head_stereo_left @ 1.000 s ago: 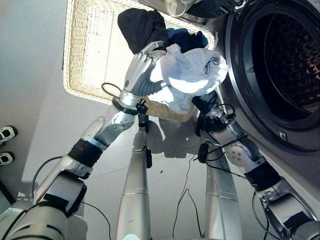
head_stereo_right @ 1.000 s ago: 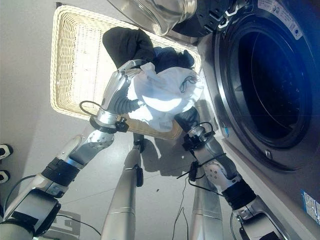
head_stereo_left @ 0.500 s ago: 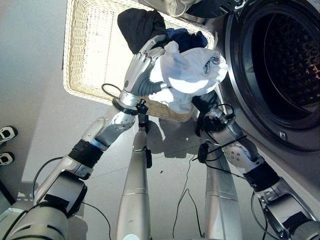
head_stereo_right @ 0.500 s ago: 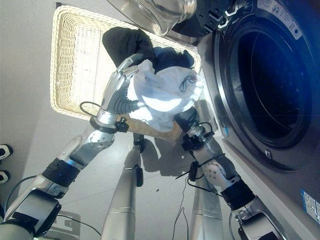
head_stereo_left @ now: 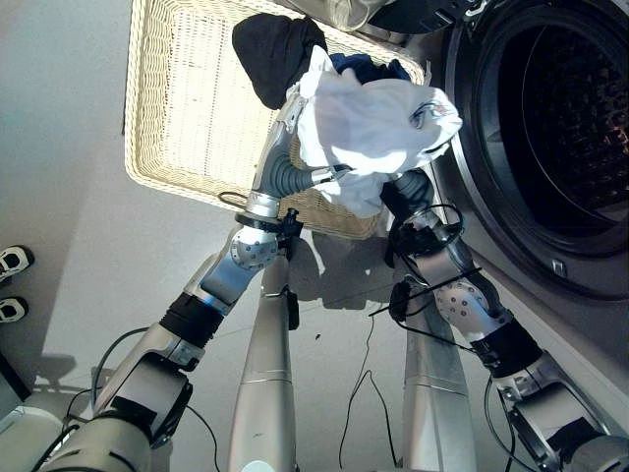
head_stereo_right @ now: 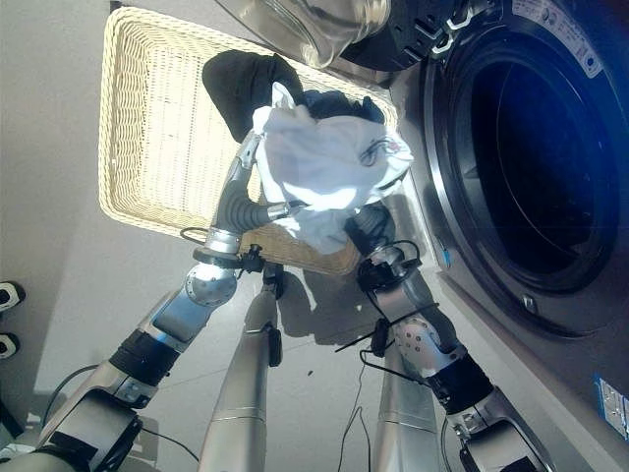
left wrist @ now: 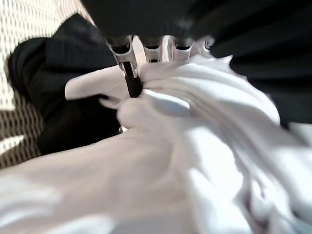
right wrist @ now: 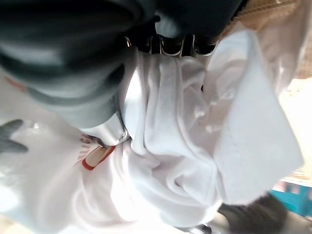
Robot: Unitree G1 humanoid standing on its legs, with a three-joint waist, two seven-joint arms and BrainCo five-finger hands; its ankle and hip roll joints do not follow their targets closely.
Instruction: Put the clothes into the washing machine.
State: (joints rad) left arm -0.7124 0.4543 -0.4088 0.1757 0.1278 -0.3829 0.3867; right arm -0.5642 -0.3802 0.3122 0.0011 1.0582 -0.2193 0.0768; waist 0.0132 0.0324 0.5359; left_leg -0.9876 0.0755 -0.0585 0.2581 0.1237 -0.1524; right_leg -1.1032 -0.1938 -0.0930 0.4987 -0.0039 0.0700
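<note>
A white garment hangs bunched between both hands, above the basket's near corner and just left of the washing machine's round opening. My left hand is behind its left side, and its fingers lie open against the white cloth. My right hand holds it from below, with its fingers sunk into the folds. A black garment and a dark blue one lie in the wicker basket.
The washer's open glass door hangs over the basket's far edge. The machine's front panel runs along the right. A person's shoes stand on the grey floor at the far left.
Both hands have carried the white garment a little right, toward the drum opening. My left arm has shifted a little right and its hand has turned.
</note>
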